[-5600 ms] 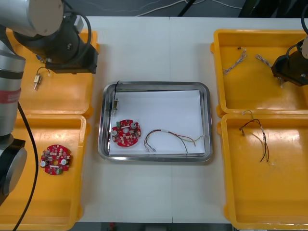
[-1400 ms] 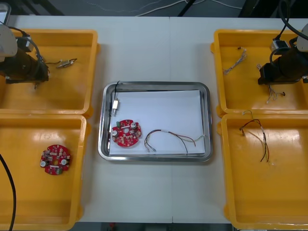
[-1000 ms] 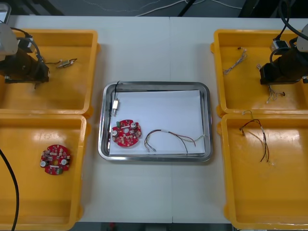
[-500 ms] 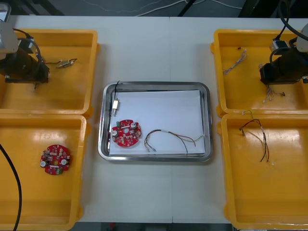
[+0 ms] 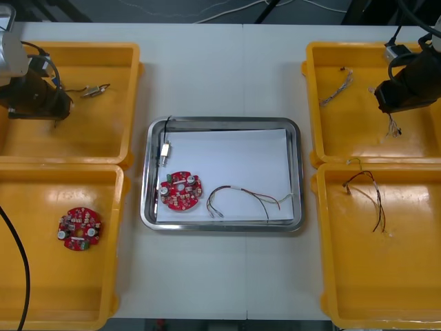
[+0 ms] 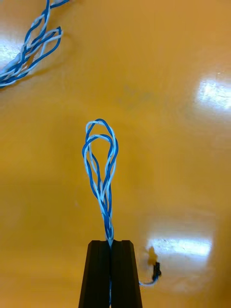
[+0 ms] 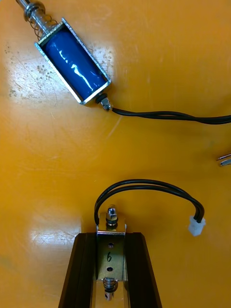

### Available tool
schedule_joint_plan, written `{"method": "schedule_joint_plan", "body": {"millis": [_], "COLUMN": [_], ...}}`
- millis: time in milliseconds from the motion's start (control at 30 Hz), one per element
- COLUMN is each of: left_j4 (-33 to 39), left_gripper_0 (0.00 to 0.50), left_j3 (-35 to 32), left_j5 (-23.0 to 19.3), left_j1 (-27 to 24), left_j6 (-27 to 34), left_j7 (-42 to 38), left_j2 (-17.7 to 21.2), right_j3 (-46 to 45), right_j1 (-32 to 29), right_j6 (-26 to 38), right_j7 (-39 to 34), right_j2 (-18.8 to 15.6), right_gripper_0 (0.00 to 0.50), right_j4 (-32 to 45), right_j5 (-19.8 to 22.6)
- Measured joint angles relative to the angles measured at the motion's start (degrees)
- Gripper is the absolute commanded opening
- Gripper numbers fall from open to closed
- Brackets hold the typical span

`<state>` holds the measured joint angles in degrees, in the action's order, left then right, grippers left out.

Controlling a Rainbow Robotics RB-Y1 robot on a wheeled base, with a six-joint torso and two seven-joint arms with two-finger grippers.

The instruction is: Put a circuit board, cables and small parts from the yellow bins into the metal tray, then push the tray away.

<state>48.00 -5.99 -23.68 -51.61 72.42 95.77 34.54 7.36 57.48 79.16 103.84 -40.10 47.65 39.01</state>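
Note:
In the far-left yellow bin (image 5: 83, 141), my left gripper (image 5: 55, 112) (image 7: 110, 237) is shut on a small metal part (image 7: 110, 225) with a looped black lead and a white plug. A second small metal part (image 7: 72, 65) with a blue body lies just beyond the fingers. Over the far-right yellow bin (image 5: 344, 148), my right gripper (image 5: 391, 114) (image 6: 111, 243) is shut on a twisted blue and white cable (image 6: 101, 159), which hangs below it. The metal tray (image 5: 220, 123) in the middle holds a red circuit board (image 5: 180, 190), a cable (image 5: 244, 196) and a small metal part (image 5: 165, 152).
Another blue and white cable (image 5: 335, 88) (image 6: 29, 57) lies in the far-right bin. The near-right bin holds a black and red cable (image 5: 365, 189). A red circuit board (image 5: 80, 229) lies in the near-left bin. A small metal part (image 5: 95, 89) rests in the far-left bin.
My left gripper has closed on the small metal part. The right gripper has shut on the twisted cable and lifted it away from the bin floor.

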Motion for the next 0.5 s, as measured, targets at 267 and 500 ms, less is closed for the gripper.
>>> {"method": "schedule_joint_plan", "body": {"millis": [267,500], "left_j4": [0.15,4.29], "left_gripper_0": [0.000,0.000], "left_j3": [0.00,-0.04], "left_j5": [-0.06,-0.05], "left_j1": [-0.13,-0.17], "left_j6": [1.14,9.28], "left_j7": [0.00,0.00], "left_j2": [-0.01,-0.01], "right_j3": [-2.64,-7.18], "right_j1": [-0.02,-0.16], "right_j6": [7.04,13.14], "right_j7": [2.19,3.76], "right_j2": [-1.59,-2.20], "right_gripper_0": [0.000,0.000], "right_j4": [6.59,11.29], "right_j5": [-0.67,-0.98]}}
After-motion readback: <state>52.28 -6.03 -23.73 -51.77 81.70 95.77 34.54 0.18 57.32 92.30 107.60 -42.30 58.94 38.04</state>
